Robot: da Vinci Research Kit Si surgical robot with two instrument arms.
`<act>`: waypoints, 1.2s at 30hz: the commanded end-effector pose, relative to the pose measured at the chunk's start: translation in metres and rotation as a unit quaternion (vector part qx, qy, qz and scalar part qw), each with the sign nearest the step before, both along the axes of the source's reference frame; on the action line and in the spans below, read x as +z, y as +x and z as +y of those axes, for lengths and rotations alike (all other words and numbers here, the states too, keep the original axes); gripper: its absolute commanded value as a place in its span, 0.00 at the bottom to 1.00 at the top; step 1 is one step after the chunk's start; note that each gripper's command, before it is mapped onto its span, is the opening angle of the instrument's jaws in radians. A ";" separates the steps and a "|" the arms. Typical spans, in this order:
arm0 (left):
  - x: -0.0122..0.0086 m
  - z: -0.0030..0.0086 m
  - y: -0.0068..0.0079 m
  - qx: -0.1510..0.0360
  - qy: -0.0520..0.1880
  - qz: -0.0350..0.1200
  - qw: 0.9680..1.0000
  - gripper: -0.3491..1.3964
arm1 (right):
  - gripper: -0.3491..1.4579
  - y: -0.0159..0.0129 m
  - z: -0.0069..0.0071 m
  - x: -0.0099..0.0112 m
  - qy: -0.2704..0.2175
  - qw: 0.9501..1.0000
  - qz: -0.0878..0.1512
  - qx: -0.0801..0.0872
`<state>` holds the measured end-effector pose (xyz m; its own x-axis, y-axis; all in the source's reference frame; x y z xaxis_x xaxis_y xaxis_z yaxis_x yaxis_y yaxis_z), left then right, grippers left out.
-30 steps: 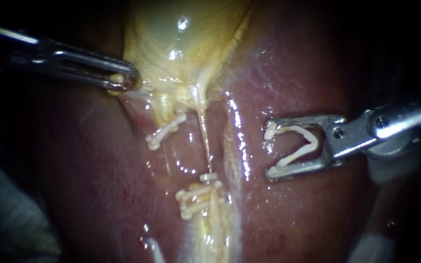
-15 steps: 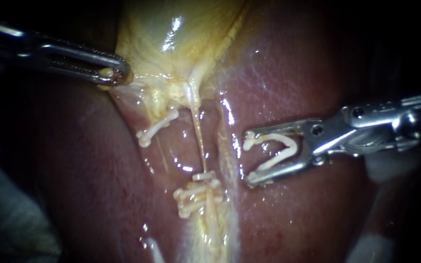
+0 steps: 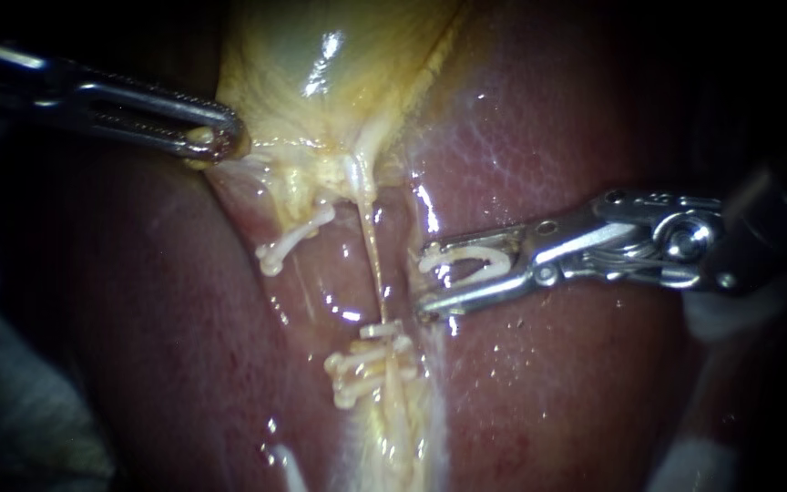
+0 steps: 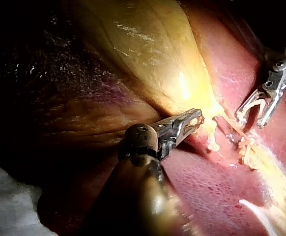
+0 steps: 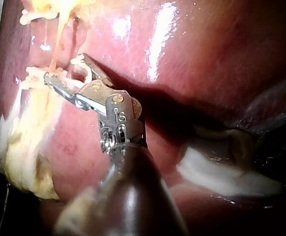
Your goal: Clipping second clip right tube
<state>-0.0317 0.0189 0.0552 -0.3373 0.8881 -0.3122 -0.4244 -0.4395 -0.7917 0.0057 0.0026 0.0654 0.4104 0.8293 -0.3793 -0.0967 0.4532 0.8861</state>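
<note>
The slender metal left instrument (image 3: 220, 138) is reaching in from the left, and its jaws are gripping the lower edge of the glossy yellow gallbladder (image 3: 321, 64). The silver right instrument (image 3: 423, 281) is carrying a white V-shaped clip (image 3: 466, 251). Its jaws are standing narrowly apart and are pressing this clip from 2 sides. The open mouth of the clip is lying just beside the thin pale right tube (image 3: 373, 251), not around it. Lower on the same tube a group of shut white clips (image 3: 366, 364) is sitting. 1 more white clip (image 3: 291, 240) is sitting on the left tube. The dark red liver (image 3: 548, 137) is lying under everything.
</note>
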 end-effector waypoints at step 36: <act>-0.0002 -0.0001 -0.0004 -0.002 0.000 0.001 1.000 0.00 | 0.46 0.0065 -0.0032 0.0003 0.138 0.984 0.100 0.045</act>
<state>-0.0321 0.0188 0.0550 -0.3349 0.8892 -0.3118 -0.4270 -0.4382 -0.7909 0.0122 -0.0007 0.0655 0.2641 0.9448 -0.1940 0.0689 0.1821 0.9809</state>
